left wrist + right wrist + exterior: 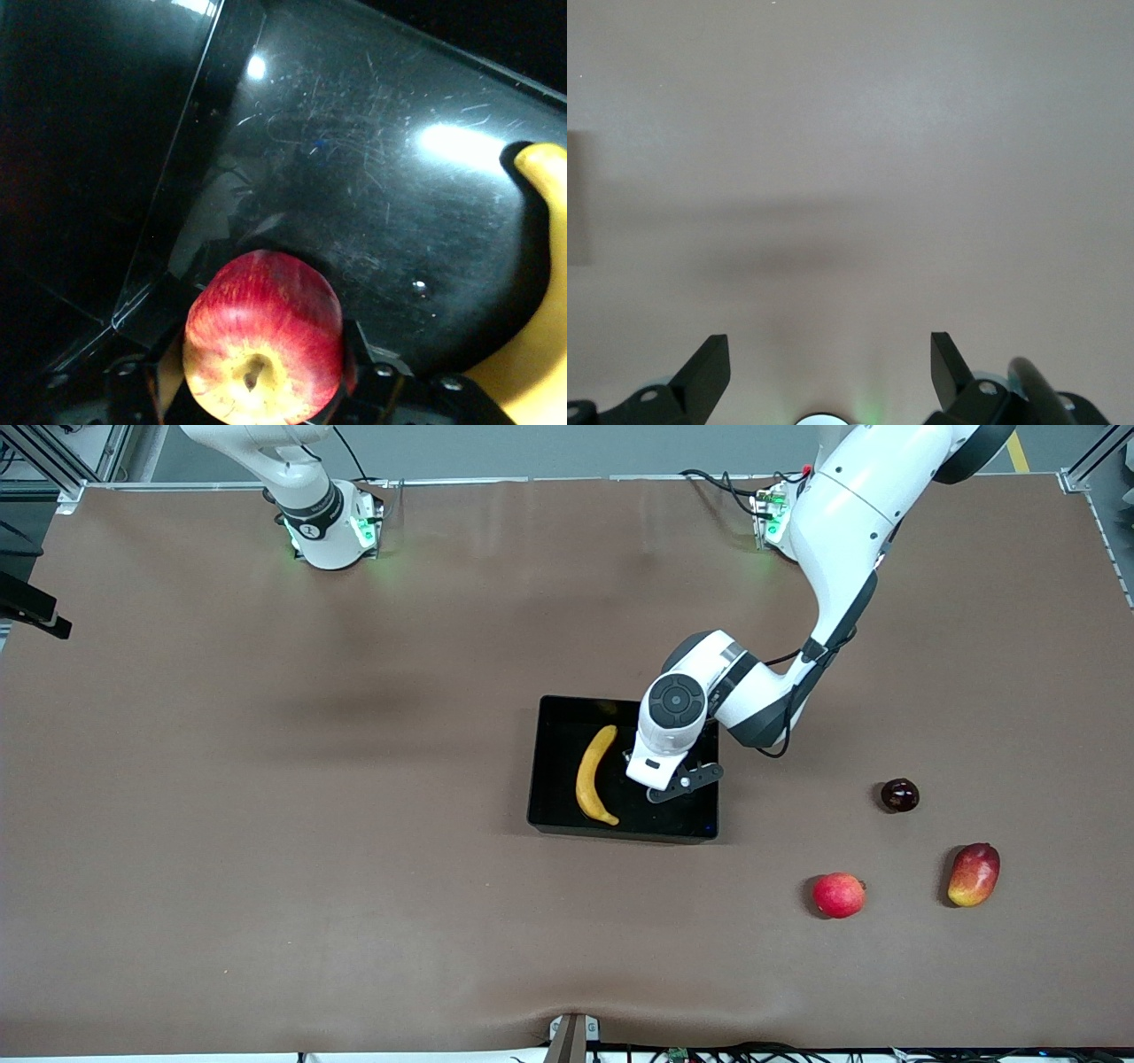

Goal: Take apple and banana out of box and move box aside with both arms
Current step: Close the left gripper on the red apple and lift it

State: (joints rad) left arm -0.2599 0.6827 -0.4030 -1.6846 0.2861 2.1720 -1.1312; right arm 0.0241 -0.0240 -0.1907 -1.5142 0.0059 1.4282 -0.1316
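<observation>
The left gripper [678, 784] hangs low inside the black box [554, 779], over the part of its floor toward the left arm's end of the table, and the left wrist view shows a small red apple [262, 336] with a yellowish patch around its stem sitting between the fingers [354, 341], which flank it on both sides; the frames do not settle whether the fingers press on the apple or stand just clear of it, nor whether the apple rests on the scratched glossy floor of the box [372, 168]. The banana [595, 775] lies flat in the same box, beside the gripper toward the right arm's end, its curved length running from farther to nearer the front camera; its yellow tip [545, 177] appears in the left wrist view close to the apple but apart from it. Outside the box, toward the left arm's end of the table, lie three other fruits well apart from it: a dark round fruit [899, 794], a red pomegranate [838, 895] nearer the front camera, and a red and yellow mango [974, 874] beside that. The right gripper [830, 367] waits over bare brown table [850, 133] with its fingers spread wide and nothing between them
</observation>
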